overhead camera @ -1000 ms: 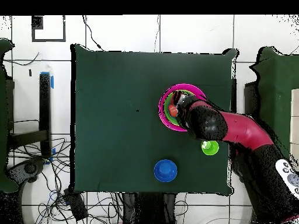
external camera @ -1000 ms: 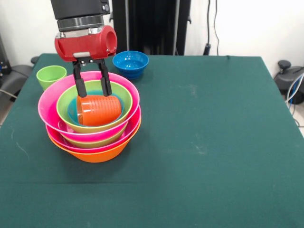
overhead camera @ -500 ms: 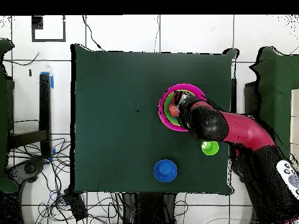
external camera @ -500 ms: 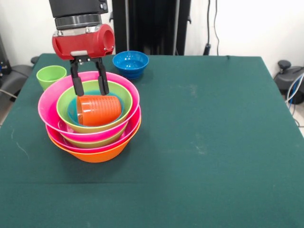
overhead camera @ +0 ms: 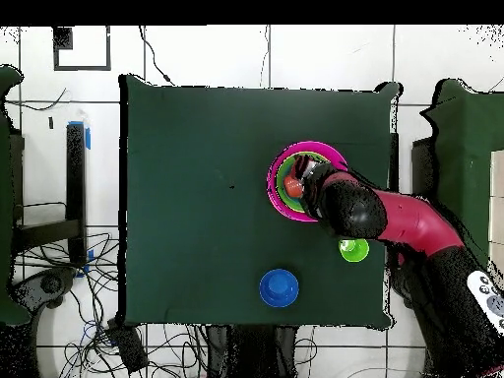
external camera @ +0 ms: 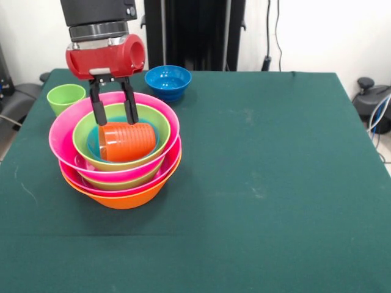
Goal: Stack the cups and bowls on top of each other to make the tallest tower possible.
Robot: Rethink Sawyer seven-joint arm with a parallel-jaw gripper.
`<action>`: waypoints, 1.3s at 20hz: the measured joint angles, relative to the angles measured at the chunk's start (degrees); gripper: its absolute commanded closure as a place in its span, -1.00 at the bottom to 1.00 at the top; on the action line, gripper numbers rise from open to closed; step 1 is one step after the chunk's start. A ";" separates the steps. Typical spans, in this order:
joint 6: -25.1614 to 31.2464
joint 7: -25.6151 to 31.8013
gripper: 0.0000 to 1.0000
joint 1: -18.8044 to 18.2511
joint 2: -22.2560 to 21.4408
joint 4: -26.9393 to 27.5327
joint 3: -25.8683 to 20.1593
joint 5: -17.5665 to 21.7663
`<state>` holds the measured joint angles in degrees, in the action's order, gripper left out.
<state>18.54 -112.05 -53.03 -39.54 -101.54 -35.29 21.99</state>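
Note:
The tower is a nest of bowls at the table's left: a large orange bowl (external camera: 125, 196) lowest, pink bowls (external camera: 61, 139) and green bowls (external camera: 157, 125) above, a light blue one (external camera: 93, 143) innermost. An orange-red cup (external camera: 127, 141) lies on its side in the top green bowl. My gripper (external camera: 113, 117) hangs just above that cup, open, its fingertips (external camera: 98, 118) level with the cup's upper side and holding nothing. From overhead the arm covers part of the tower (overhead camera: 287, 157), and a bit of the orange-red cup (overhead camera: 291, 185) shows.
A light green cup (external camera: 65, 97) stands upright just behind the tower on the left, and it shows beside the arm from overhead (overhead camera: 353, 250). A small dark blue bowl (external camera: 167, 81) sits near the far edge (overhead camera: 279, 287). The green cloth spreads bare to the right.
My gripper has drifted slightly left above the tower. The orange-red cup has stayed on its side in the top bowl.

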 measured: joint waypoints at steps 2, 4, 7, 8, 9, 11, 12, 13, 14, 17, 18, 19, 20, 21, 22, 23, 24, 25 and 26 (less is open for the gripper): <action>0.00 0.00 -1.00 -0.25 0.49 0.02 0.00 0.72; -0.01 0.00 -1.00 -0.36 0.88 0.02 0.00 1.27; -0.01 0.00 -1.00 -0.54 2.16 0.22 -0.02 2.80; 0.00 0.00 -1.00 -0.62 2.64 0.32 -0.02 3.34; -0.04 0.00 -1.00 -0.69 2.93 0.37 -0.02 3.75; -0.07 0.00 -1.00 -0.91 3.39 0.70 -0.13 4.60; -0.07 0.00 -1.00 -1.18 3.63 1.08 -0.31 5.12; -0.07 0.00 -1.00 -1.26 3.71 1.18 -0.35 5.25; -0.10 0.00 -1.00 -1.54 4.06 1.42 -0.49 5.64; -0.07 0.00 -1.00 -2.01 4.75 2.07 -0.96 5.67; -0.07 0.00 -1.00 -2.07 4.85 2.15 -1.01 5.67; -0.07 0.00 -1.00 -2.12 4.94 2.23 -1.07 5.68; -0.07 0.00 -1.00 -2.30 5.22 2.44 -1.24 5.68; -0.05 0.00 -1.00 -2.52 5.45 2.60 -1.40 5.69; -0.05 0.00 -1.00 -2.69 5.59 2.66 -1.49 5.69; -0.06 0.00 -1.00 -2.97 5.79 2.69 -1.63 5.69; -0.06 0.00 -1.00 -3.18 5.91 2.69 -1.73 5.69; -0.06 0.00 -1.00 -3.34 5.99 2.69 -1.80 5.69; -0.06 0.00 -1.00 -3.80 6.25 2.70 -1.97 5.69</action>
<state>18.48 -112.05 -56.83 -33.28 -98.84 -37.26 27.68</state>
